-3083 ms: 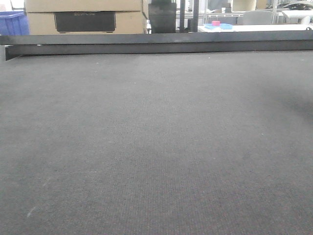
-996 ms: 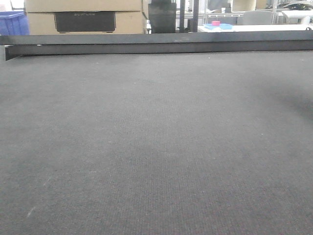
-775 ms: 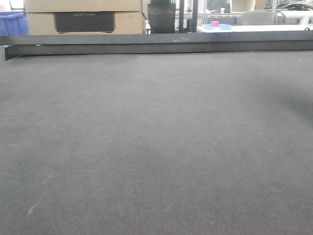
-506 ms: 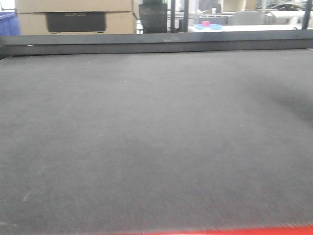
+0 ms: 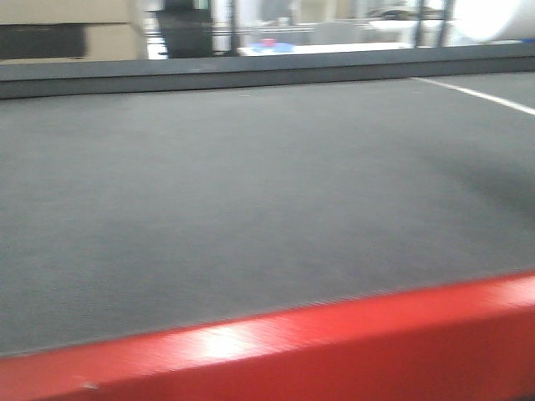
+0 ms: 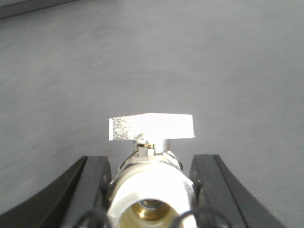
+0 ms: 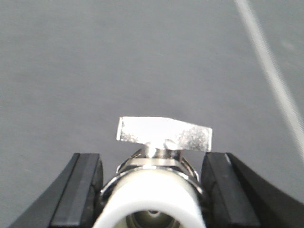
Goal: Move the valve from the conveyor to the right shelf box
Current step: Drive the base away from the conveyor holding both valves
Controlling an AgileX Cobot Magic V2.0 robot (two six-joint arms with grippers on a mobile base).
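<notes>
Left wrist view: left pincer is closed on the left valve, one black finger against each flank of the body. The valve sits centred between the fingers, its axis along them. Nearest the camera is a white cap with a brass bore. Beyond it come the silvery hex body and a short stem. The flat wing handle lies crosswise on top, past the fingertips. Grey belt fills the rest of the view.

Right wrist view: same arrangement. Right pincer is clamped on the right valve, with a finger tight on either side. This valve also has a white cap nearest the camera and a silvery body. Its handle is tilted slightly down to the right and partly speckled. A white line crosses the belt beyond.

Front view (blurred): a red frame edge is nearest, then the conveyor belt, dark grey and woven. A black rail runs along the far side, with a cardboard box behind it. Neither valve nor pincer shows here.
</notes>
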